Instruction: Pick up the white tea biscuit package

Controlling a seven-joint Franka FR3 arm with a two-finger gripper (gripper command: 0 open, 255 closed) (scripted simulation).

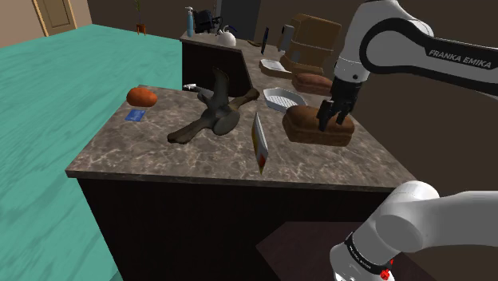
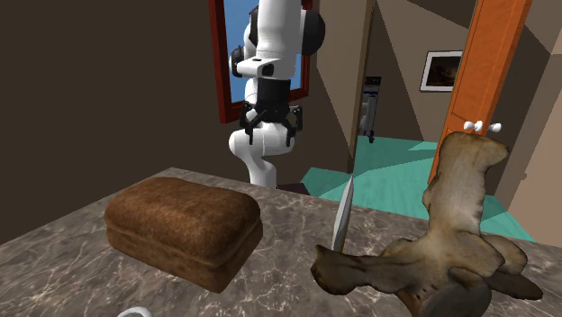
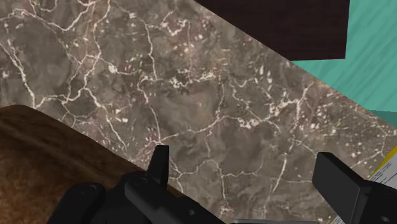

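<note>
Marbled desk (image 1: 199, 164): its front edge drops to the teal floor (image 1: 48, 120), and bare stone lies open between loaf and package. Brown bread loaf (image 1: 307, 126) sits toward the shoulder view's right. The end effector (image 1: 333, 116) is at the loaf, fingers (image 3: 159, 167) apart, clamping nothing. Driftwood-like piece (image 1: 211, 118) lies mid-desk. White tea biscuit package (image 1: 259, 142) stands on edge near the front rim, between the two. White dish (image 1: 283, 98) behind, contents unclear. Wrist view catches the package's corner beside one finger.

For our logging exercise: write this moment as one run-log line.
gripper: open, empty, above counter | package: standing on edge, not yet grasped | loaf: beside gripper
</note>
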